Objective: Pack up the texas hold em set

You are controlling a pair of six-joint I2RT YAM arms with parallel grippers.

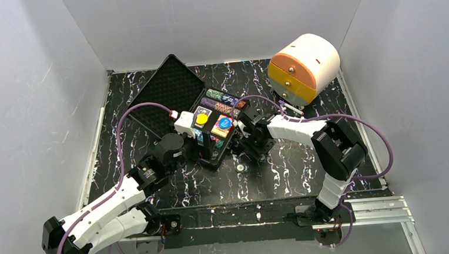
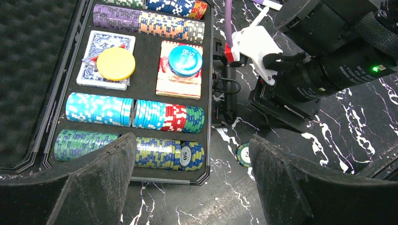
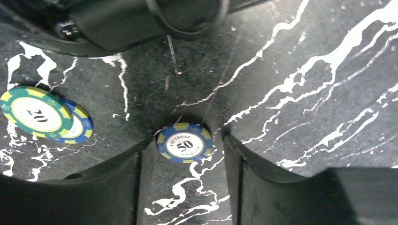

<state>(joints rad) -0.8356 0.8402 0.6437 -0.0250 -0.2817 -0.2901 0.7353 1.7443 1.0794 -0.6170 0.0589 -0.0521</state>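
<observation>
The black chip case (image 1: 211, 161) lies open at mid-table, and its tray (image 2: 145, 65) holds rows of poker chips, two card decks, a yellow disc (image 2: 115, 63) and a blue disc (image 2: 185, 60). My left gripper (image 2: 191, 143) is open and empty, hovering over the tray's left side. A green 20 chip (image 2: 243, 154) lies on the table just right of the case. My right gripper (image 3: 185, 140) is open and low on the table. A blue 50 chip (image 3: 187, 143) lies flat between its fingertips. The green 20 chip (image 3: 36, 114) rests on another blue chip (image 3: 80, 130) that sticks out to its right.
The case's foam-lined lid (image 1: 171, 90) lies open at the back left. An orange and cream drawer box (image 1: 304, 68) stands at the back right. The right arm (image 2: 328, 61) sits close beside the case's right edge. Grey walls enclose the table.
</observation>
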